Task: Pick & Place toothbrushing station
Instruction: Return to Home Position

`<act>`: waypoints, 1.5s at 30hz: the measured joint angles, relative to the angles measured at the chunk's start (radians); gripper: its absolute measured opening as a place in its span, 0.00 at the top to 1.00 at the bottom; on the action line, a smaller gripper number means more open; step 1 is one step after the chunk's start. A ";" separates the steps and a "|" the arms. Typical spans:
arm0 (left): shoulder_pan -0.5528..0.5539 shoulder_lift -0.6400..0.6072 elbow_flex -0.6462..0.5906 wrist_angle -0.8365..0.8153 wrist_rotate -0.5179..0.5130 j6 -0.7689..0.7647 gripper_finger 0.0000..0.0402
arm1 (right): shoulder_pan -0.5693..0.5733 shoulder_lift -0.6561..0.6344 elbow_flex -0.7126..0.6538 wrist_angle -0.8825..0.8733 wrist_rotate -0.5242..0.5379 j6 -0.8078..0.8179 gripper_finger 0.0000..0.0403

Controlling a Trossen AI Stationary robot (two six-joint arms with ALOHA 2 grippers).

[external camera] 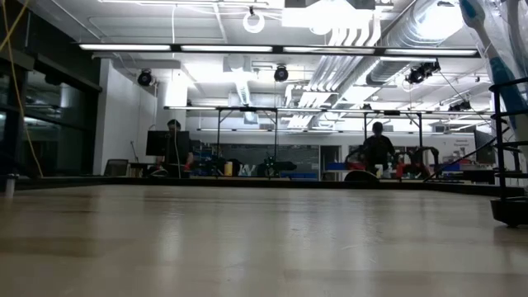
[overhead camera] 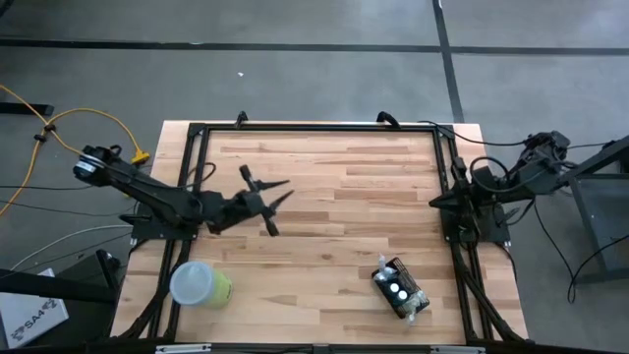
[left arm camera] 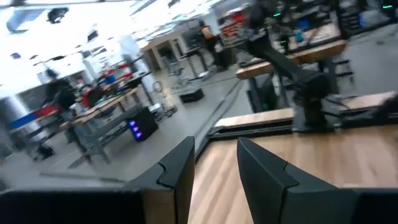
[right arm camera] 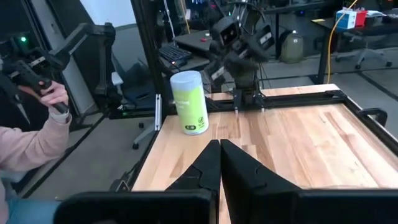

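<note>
Station (overhead camera: 400, 288) far from left end effector (overhead camera: 265, 203)

— Where is the left arm (overhead camera: 157, 197)?
— In the high view it reaches in from 9 o'clock, held high, elbow sharply bent. The left gripper (overhead camera: 275, 204) points toward 3 o'clock and sits left of centre. Its fingers (left arm camera: 177, 177) stand apart with a clear gap between them.
— And the other one?
— The right arm (overhead camera: 511, 177) is folded up at 3 o'clock, and the right gripper (overhead camera: 439, 201) faces 9 o'clock. Its wrist view shows both fingers (right arm camera: 208, 163) pressed together, tip to tip.
</note>
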 joint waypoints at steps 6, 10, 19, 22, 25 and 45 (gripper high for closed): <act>-0.002 -0.099 -0.046 -0.005 -0.022 -0.024 0.71 | 0.000 -0.192 -0.210 0.118 0.001 -0.010 0.99; -0.003 -0.138 -0.057 -0.022 -0.058 -0.042 0.71 | 0.000 -0.334 -0.326 0.211 0.000 -0.031 0.99; -0.041 -0.141 -0.057 -0.037 -0.124 -0.057 0.71 | 0.000 -0.554 -0.549 0.379 0.087 -0.181 0.99; -0.052 -0.141 -0.057 -0.037 -0.124 -0.057 0.71 | 0.000 -0.552 -0.582 0.377 0.110 -0.195 0.99; -0.061 -0.140 -0.057 -0.037 -0.123 -0.060 0.71 | 0.000 -0.545 -0.622 0.417 0.161 -0.213 0.99; -0.115 -0.140 -0.057 -0.037 -0.120 -0.139 0.71 | 0.000 -0.551 -0.826 0.615 0.001 -0.125 1.00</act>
